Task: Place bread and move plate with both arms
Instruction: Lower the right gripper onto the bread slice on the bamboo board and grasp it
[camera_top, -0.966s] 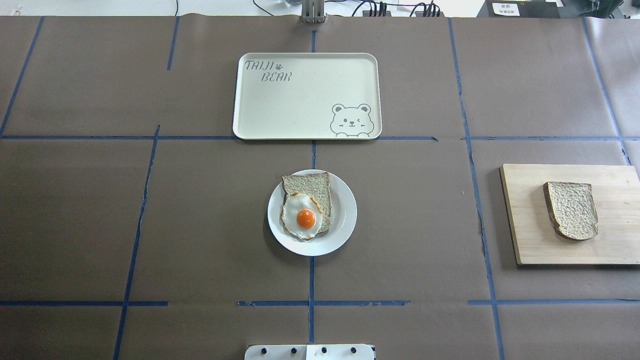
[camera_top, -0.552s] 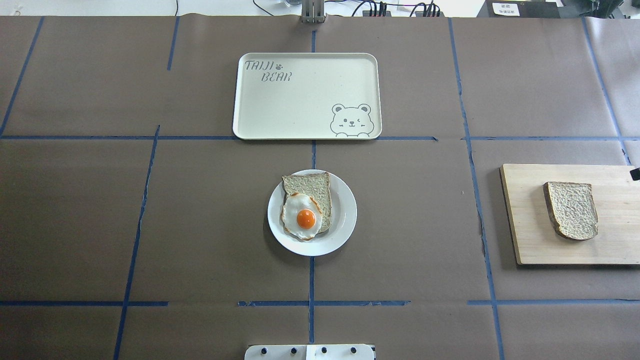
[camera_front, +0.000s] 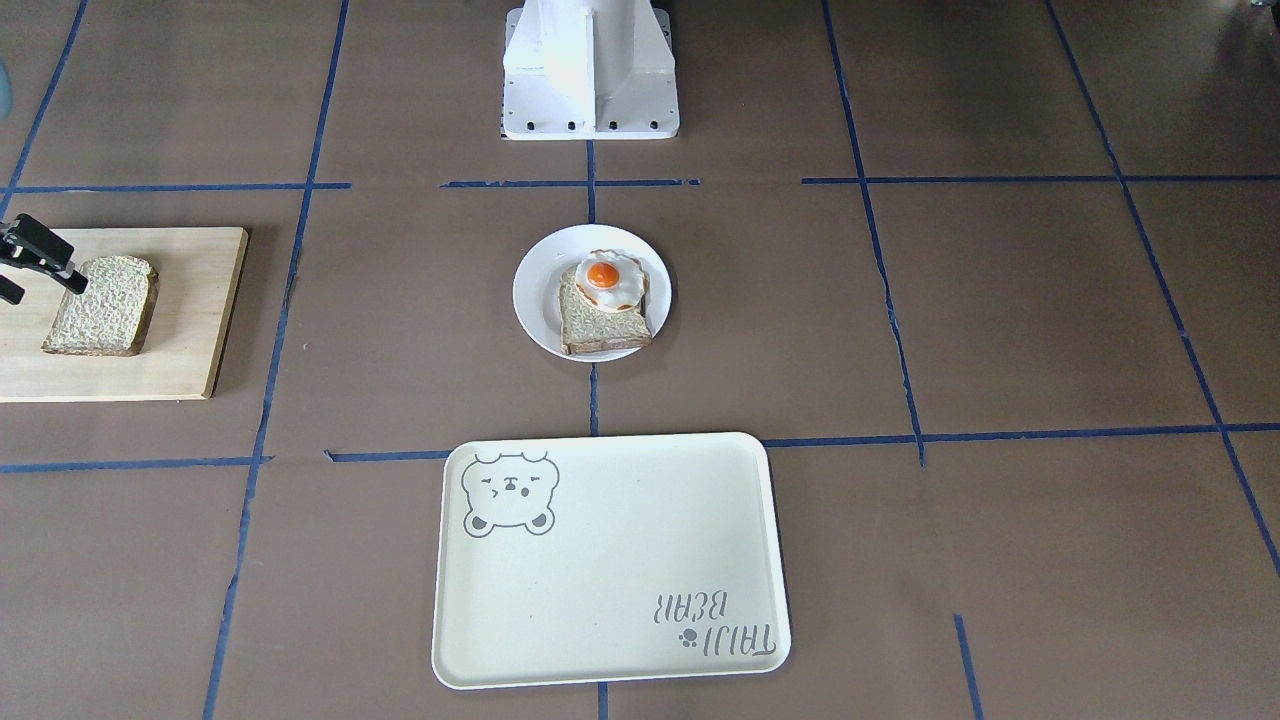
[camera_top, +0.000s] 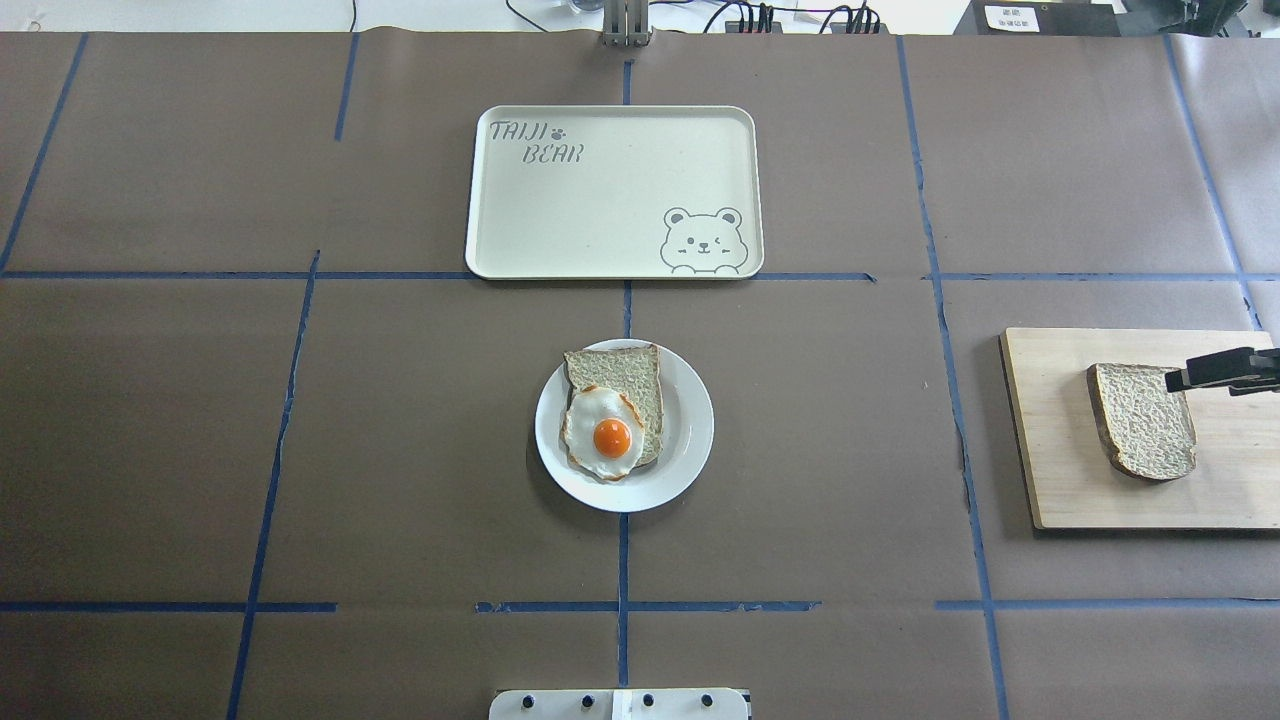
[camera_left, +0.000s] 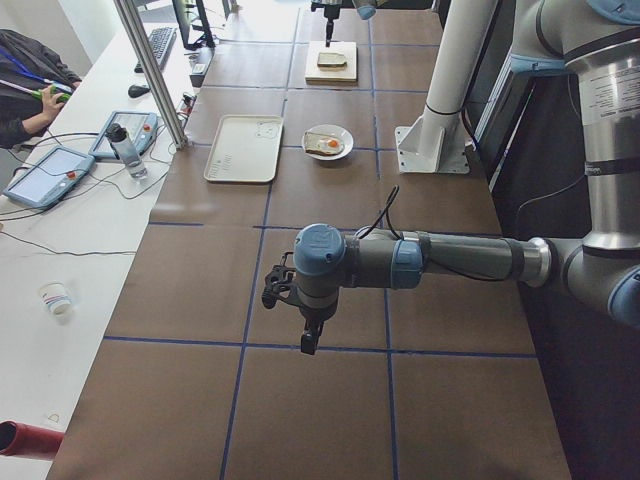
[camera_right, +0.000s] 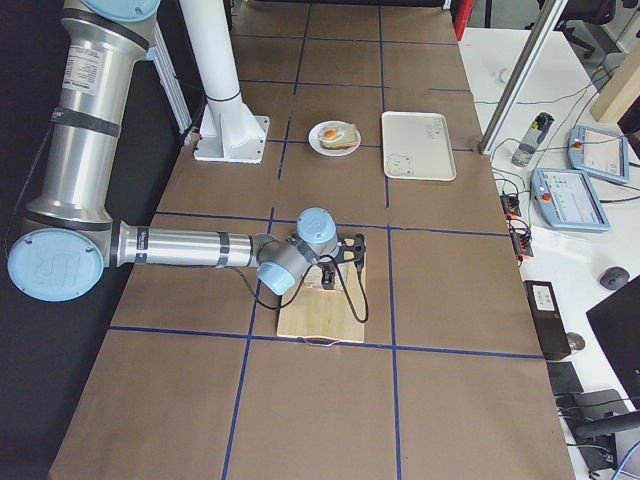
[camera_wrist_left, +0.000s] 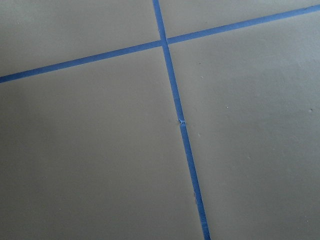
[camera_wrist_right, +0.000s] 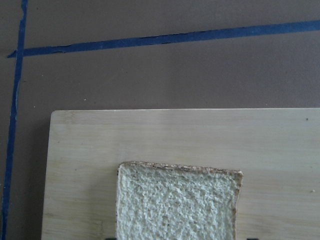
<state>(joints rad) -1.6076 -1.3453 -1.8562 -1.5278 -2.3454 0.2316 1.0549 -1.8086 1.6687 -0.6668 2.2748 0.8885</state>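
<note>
A: Right gripper spread wide, empty, above the bread on the wooden board. Centre it, straddle both crusts, then descend.
B: Left gripper?
A: Above the table; can't tell its fingers. Since 0.6 s ago the right one has come in from the frame edge; plate unmoved.

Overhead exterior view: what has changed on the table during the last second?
The right gripper has come in from the view's right edge and is now open over the far edge of the bread; it holds nothing. The bread on the wooden board, the plate with the egg toast and the tray have not moved.
</note>
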